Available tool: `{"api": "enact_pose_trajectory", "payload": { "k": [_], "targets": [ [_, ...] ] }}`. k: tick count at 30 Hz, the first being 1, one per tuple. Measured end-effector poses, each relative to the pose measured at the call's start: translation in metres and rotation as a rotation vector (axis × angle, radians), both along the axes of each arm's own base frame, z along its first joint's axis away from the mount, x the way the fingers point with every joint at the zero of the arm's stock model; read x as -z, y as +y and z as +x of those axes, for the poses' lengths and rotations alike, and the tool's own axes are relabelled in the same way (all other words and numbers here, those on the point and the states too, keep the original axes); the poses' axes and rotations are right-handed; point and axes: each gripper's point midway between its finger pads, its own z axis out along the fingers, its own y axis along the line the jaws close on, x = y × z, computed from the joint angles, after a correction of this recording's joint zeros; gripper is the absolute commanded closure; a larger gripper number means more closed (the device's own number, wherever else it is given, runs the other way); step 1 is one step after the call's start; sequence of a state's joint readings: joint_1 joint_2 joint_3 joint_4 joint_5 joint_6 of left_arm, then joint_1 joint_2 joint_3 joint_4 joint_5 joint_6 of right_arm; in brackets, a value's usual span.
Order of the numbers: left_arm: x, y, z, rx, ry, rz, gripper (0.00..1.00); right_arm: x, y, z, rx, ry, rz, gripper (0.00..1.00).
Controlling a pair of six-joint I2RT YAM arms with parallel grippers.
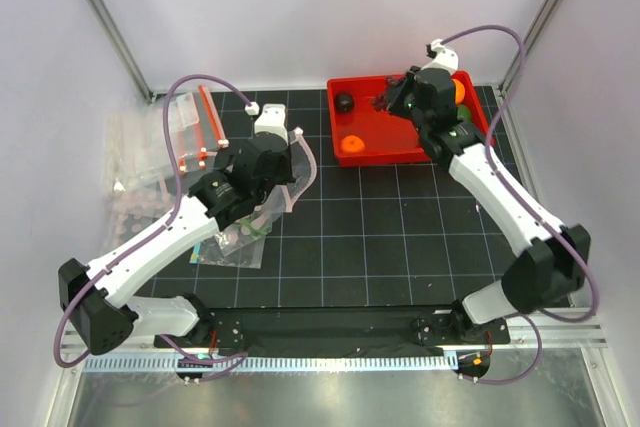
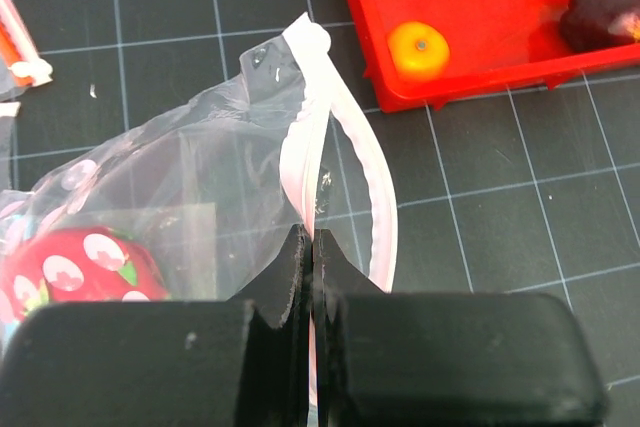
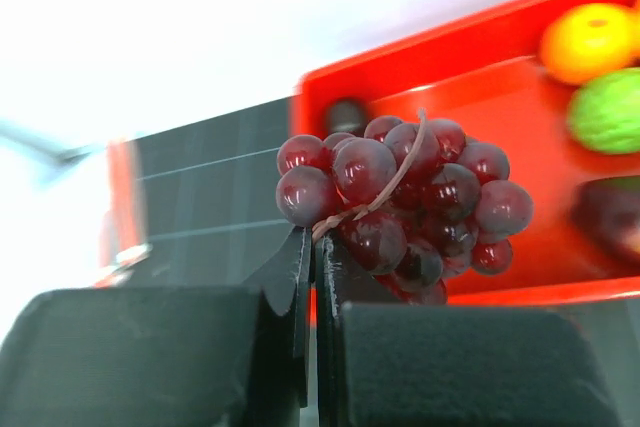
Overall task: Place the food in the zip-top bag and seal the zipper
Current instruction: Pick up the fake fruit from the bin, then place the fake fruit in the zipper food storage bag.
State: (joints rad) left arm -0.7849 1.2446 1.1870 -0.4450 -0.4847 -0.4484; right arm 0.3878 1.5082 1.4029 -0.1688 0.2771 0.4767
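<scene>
The dotted zip-top bag [image 1: 248, 229] lies under my left arm, its mouth toward the red tray. My left gripper [image 2: 312, 237] is shut on one side of the pinkish zipper strip [image 2: 300, 137]. The other side [image 2: 375, 197] bows away, so the mouth stands open. The pink dragon fruit [image 2: 75, 267] is inside the bag. My right gripper [image 3: 315, 237] is shut on the stem of the dark purple grape bunch [image 3: 410, 197] and holds it above the tray [image 1: 400, 142]. The bunch also shows in the top view [image 1: 385, 100].
The red tray [image 3: 500, 77] holds orange round fruits [image 2: 418, 49], a green fruit [image 3: 605, 112], a long dark fruit [image 2: 605, 17] and a small dark fruit [image 1: 344, 102]. Spare clear bags with orange-red strips [image 1: 205, 127] lie at the far left. White walls enclose the black gridded mat.
</scene>
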Motion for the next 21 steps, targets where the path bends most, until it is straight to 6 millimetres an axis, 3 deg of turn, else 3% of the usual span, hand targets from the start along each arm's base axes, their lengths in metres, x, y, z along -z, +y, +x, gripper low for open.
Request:
{"api": "enact_pose_trajectory", "payload": {
  "k": [5,10,17,21],
  "targets": [
    [0.006,-0.008,-0.001,0.035,0.024,-0.003,1.00,-0.036,0.022,-0.053,-0.150,-0.057,0.111,0.99],
    [0.007,-0.016,-0.006,0.082,0.042,-0.022,1.00,-0.053,0.040,-0.106,-0.326,-0.093,0.197,0.99],
    [0.001,-0.035,-0.022,0.172,0.077,-0.076,1.00,-0.078,0.055,-0.152,-0.507,-0.154,0.241,0.99],
    [-0.023,-0.052,-0.031,0.245,0.088,-0.165,1.00,-0.096,0.061,-0.173,-0.588,-0.190,0.275,0.99]
  ]
}}
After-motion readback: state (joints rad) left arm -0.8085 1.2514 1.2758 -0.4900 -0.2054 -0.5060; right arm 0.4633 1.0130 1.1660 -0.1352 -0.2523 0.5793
